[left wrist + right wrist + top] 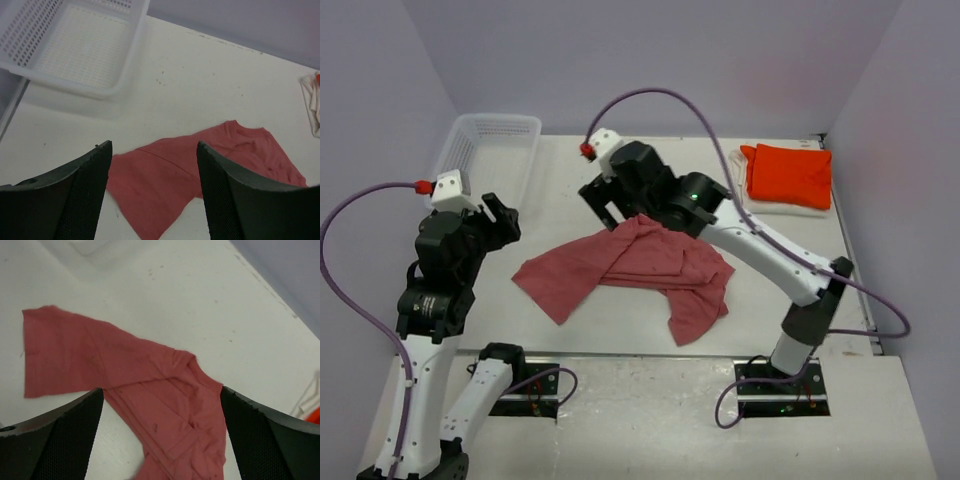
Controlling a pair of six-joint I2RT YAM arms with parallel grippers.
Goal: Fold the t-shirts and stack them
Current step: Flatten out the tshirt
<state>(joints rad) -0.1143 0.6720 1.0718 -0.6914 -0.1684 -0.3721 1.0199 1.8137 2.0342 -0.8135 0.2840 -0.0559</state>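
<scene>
1. The dusty rose-red t-shirt lies in the middle of the white table, nearer the arm bases than anything else on it. It is loosely gathered, not flat. A broad flap runs out to the left, several layers overlap in the centre, and a rumpled tail points toward the near right.
2. The left gripper hangs at the left, beside the flap's left end and apart from it. Its 2 fingers are spread wide with nothing between them. Its wrist camera shows bare table and the shirt's flap through the gap.
3. The right gripper is above the far edge of the rose-red shirt, near the centre of the table. Its 2 fingers are also spread wide and pinch nothing. In its wrist view the layered cloth lies below the gap.
4. At the far right, the bright orange t-shirt sits folded into a neat rectangle on top of the folded white t-shirt. The white shirt's edge shows along the near side. This stack is well apart from the rose-red shirt.
5. At the far left corner stands the white mesh basket, with nothing visible inside it. It is just beyond the left gripper.
</scene>
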